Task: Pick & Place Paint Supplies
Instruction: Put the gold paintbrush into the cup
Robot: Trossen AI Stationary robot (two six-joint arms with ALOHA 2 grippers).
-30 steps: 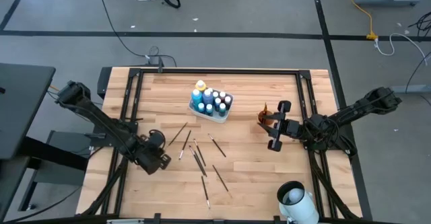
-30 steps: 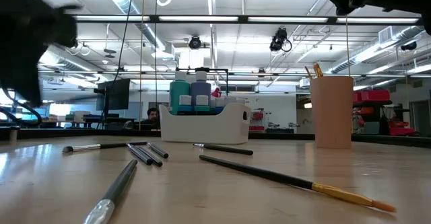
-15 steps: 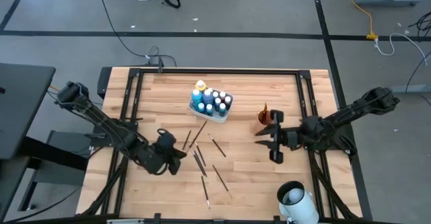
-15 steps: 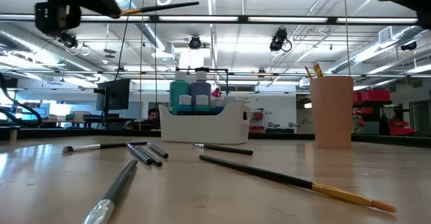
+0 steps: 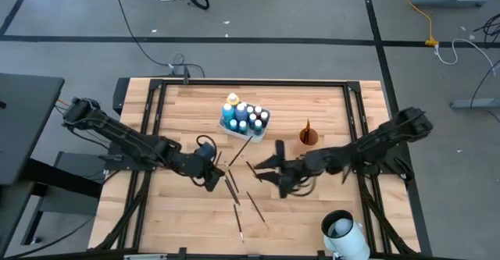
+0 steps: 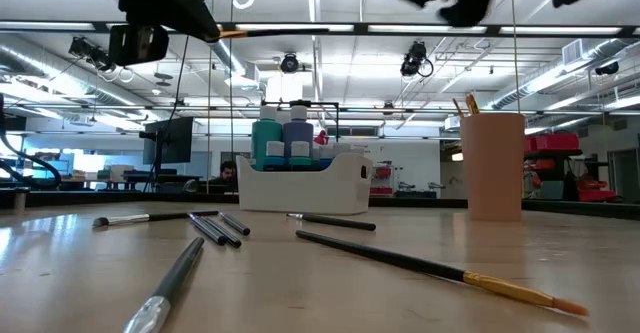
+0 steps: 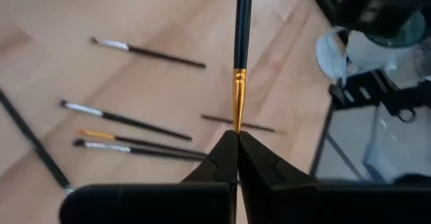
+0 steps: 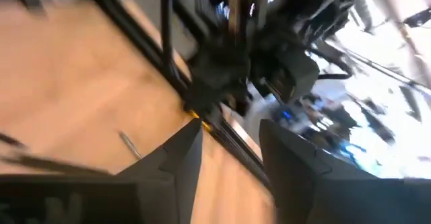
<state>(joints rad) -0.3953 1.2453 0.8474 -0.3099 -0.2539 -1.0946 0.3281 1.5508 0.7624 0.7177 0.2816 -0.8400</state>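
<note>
Brush handover in progress, mid-table.
A paintbrush [image 7: 241, 62] was held aloft, pinched at its gold ferrule by the closed left gripper [image 5: 212, 174]; the right gripper [image 5: 273, 169] was held nearby with jaws parted. For a clean transfer, the handle should be centred between those jaws before release.

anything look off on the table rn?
Loose paintbrushes lie scattered at mixed angles on the wooden table, outside the cup. The left end effector holds one paintbrush aloft, pinched at its very tip. Nothing is spilled or broken.
</note>
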